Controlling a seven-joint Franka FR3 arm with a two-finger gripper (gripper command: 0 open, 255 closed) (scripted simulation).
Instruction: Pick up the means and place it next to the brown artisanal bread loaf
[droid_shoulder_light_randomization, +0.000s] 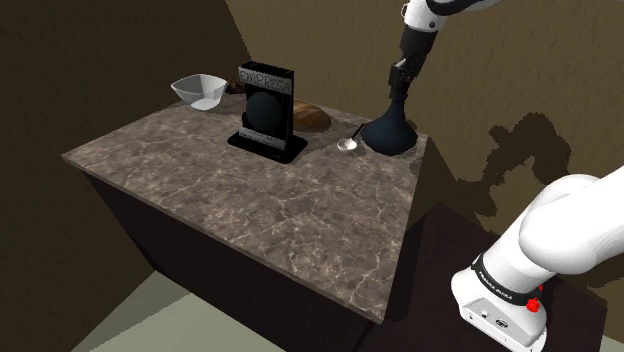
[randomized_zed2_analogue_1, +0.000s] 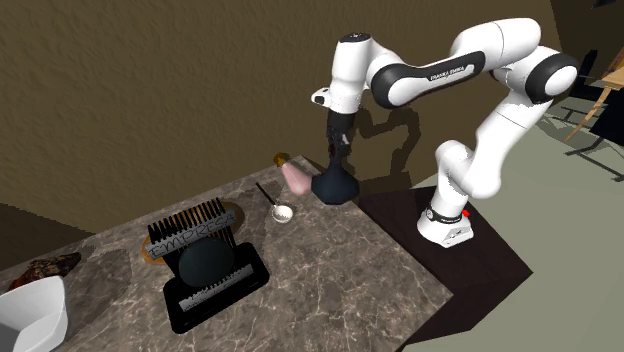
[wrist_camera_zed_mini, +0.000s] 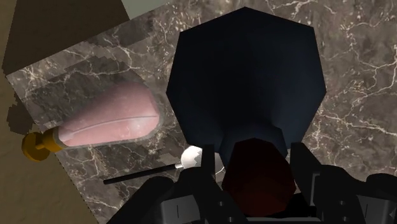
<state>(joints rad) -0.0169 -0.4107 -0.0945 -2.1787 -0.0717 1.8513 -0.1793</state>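
Between narrowly parted gripper (wrist_camera_zed_mini: 256, 170) fingers (wrist_camera_zed_mini: 305, 167), neck of dark flask (wrist_camera_zed_mini: 245, 70)

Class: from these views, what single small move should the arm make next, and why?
Probably a short straight lift. The gripper clasps the neck of the dark blue flask, whose base seems to rest on the counter, with the spoon lying right beside it. Rising first should clear the spoon before heading toward the bread loaf by the black rack.
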